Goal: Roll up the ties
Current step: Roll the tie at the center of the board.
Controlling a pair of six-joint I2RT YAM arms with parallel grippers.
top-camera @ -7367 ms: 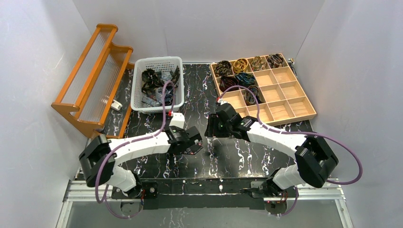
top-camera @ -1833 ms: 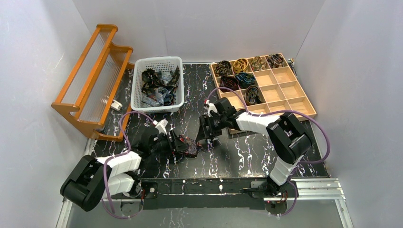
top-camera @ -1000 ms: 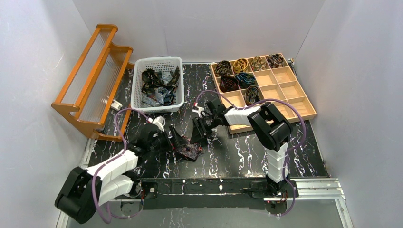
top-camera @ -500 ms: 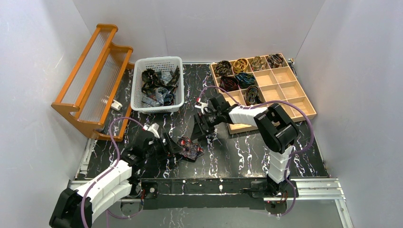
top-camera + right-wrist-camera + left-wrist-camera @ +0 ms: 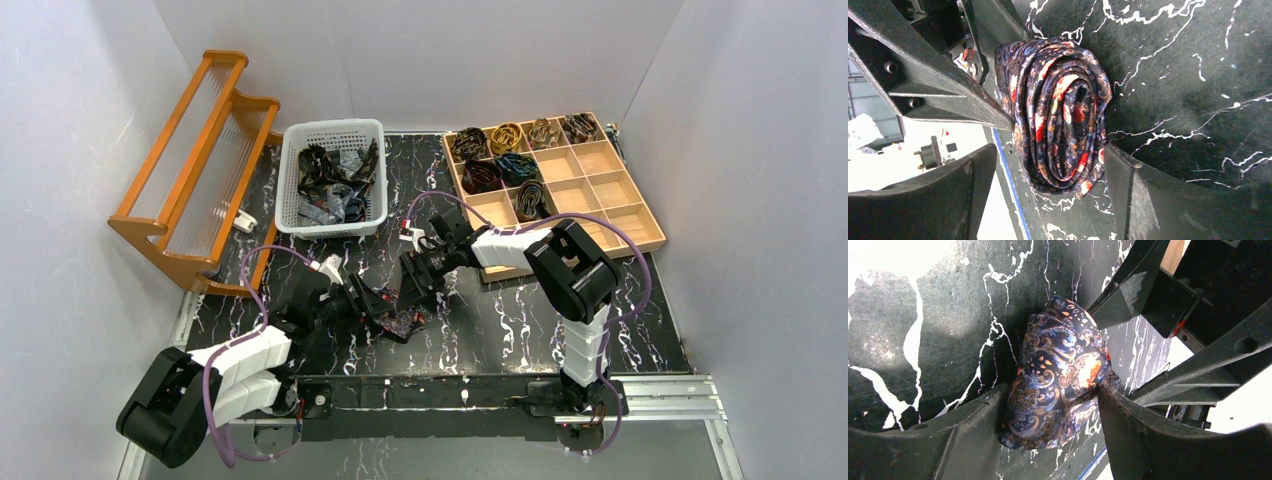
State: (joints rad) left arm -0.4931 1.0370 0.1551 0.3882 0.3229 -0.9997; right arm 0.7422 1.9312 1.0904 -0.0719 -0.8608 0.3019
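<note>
1. The rolled tie (image 5: 1058,375) sits at 6 o'clock on the table (image 5: 500,320).
2. The left gripper (image 5: 1052,390) has opened partway and hugs it.
3. The right gripper (image 5: 1050,147) has let go.
4. The roll seems finished.

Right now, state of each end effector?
Left end effector: part open around the rolled paisley tie.
Right end effector: open, straddling that tie, not gripping it.

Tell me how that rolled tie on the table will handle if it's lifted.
The rolled tie is soft layered fabric, bulging between the fingers of the left gripper, so it will likely squash under a squeeze. Its coil looks loose, layers gaping at the centre, so it may unwind if held lightly. The sheen suggests it could slip.
</note>
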